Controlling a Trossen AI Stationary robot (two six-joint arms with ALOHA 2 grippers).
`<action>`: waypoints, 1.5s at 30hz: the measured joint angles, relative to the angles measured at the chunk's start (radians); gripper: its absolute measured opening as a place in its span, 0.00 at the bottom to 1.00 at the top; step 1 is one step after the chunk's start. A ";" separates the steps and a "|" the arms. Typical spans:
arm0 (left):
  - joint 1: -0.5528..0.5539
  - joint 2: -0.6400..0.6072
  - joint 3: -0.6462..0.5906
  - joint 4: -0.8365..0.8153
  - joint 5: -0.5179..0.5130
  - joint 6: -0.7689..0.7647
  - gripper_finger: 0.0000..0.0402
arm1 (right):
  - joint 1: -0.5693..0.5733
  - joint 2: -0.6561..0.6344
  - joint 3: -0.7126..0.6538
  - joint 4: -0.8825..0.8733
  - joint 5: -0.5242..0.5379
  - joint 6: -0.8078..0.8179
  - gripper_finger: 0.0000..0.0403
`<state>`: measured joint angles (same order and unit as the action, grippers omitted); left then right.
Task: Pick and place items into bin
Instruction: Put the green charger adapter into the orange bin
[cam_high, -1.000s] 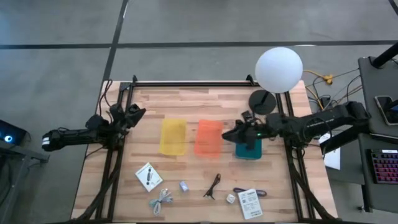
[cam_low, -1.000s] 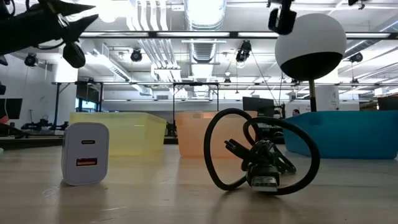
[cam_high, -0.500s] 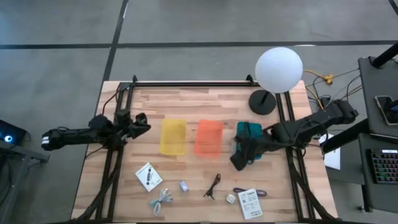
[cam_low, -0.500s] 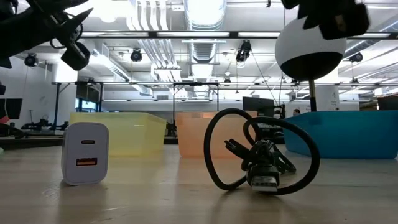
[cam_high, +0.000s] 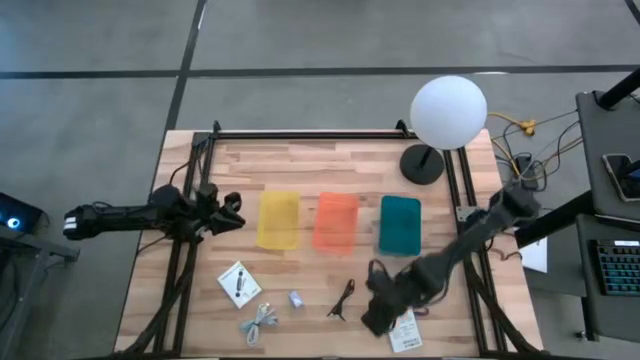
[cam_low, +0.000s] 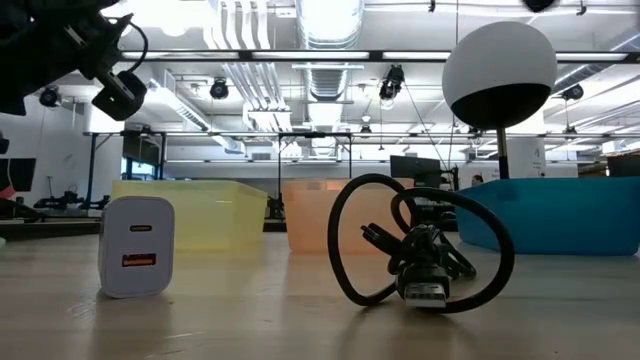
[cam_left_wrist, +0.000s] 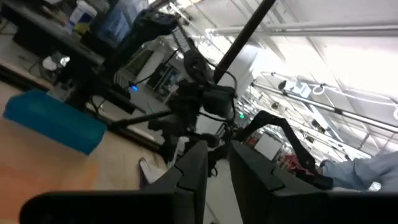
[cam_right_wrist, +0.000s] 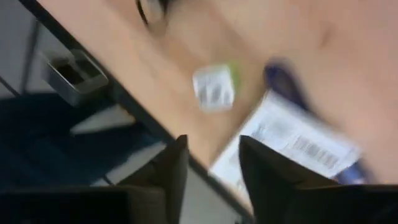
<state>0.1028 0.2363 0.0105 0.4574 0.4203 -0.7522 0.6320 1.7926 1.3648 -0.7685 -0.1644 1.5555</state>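
Right gripper (cam_high: 378, 318) hovers low at the table's (cam_high: 330, 165) front edge, fingers parted and empty, over the white printed packet (cam_high: 403, 327) and tiny cube (cam_high: 370, 319). Risk: it nudges the packet off that edge. Left gripper (cam_high: 232, 212) waits nearly closed, empty, near the left edge.

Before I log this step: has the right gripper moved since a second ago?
Yes. In the high view the right gripper has swung from over the teal bin toward the table's near edge, by the white printed packet.
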 joint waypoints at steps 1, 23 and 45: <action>0.000 0.006 -0.002 -0.006 0.007 0.000 0.13 | 0.012 0.033 0.025 0.000 -0.011 0.010 0.41; 0.000 0.107 -0.002 -0.057 -0.010 0.030 0.13 | 0.121 0.368 0.463 -0.472 0.329 -0.272 0.62; 0.000 0.147 -0.002 -0.056 -0.053 0.031 0.13 | 0.123 0.369 0.377 -0.338 0.374 -0.214 0.62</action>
<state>0.1028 0.3836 0.0086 0.4015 0.3672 -0.7212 0.7551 2.1620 1.7418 -1.1064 0.2094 1.3415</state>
